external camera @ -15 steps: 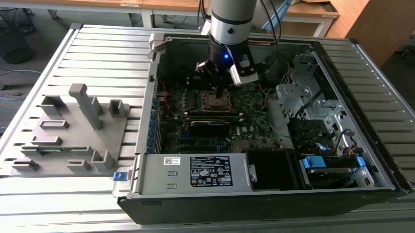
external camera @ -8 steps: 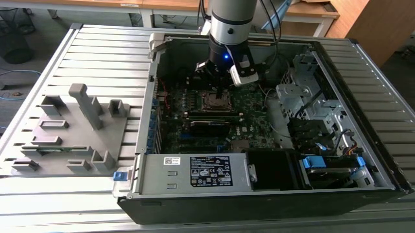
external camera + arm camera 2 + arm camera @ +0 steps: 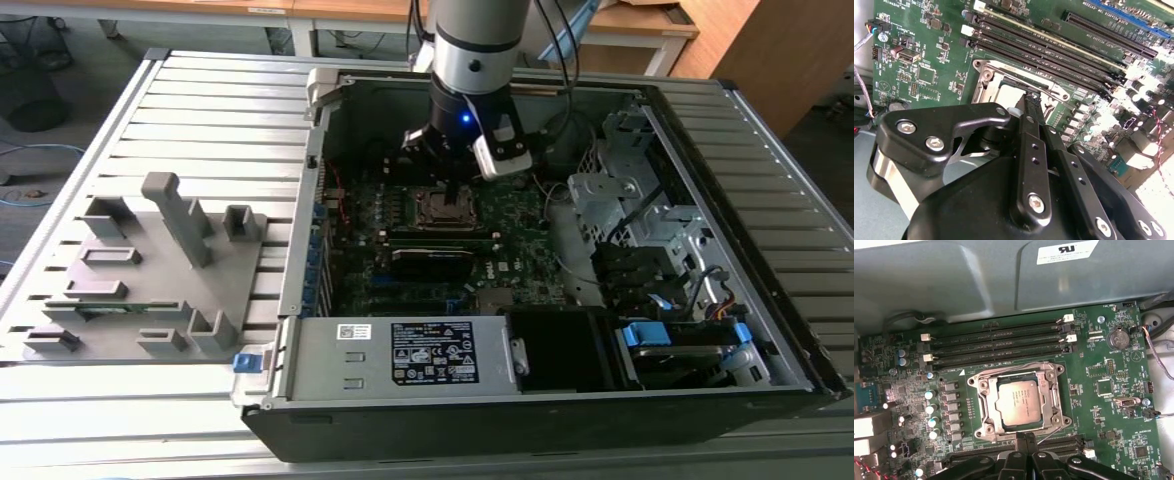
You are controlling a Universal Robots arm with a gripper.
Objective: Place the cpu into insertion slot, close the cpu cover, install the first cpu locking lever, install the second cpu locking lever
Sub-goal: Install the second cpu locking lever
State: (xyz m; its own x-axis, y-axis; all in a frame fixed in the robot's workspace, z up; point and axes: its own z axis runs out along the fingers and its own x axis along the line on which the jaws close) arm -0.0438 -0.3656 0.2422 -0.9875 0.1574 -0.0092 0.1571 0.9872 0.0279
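The cpu (image 3: pixel 1016 399) lies flat in the insertion slot (image 3: pixel 976 386) on the green motherboard, its pale grey top showing through the window of the cpu cover (image 3: pixel 1053 396). The cover lies down flat over it. A thin wire locking lever (image 3: pixel 1054 432) runs slantwise off the socket's corner, right beside my fingertips. My gripper (image 3: pixel 1025 437) is shut, its two black fingers pressed together, with the tip at the socket's edge. In the second wrist view the gripper (image 3: pixel 1031 102) touches the rim of the cover (image 3: pixel 1019 75). In the exterior view the gripper (image 3: pixel 447 182) hangs just above the socket (image 3: pixel 445 208).
Long black memory slots (image 3: pixel 999 342) run along one side of the socket, and capacitors (image 3: pixel 930 407) stand on another. The open case's walls (image 3: pixel 318 190) ring the board, with a drive cage (image 3: pixel 627 200) and a power supply (image 3: pixel 400 355). A grey fixture tray (image 3: pixel 147 270) lies outside the case.
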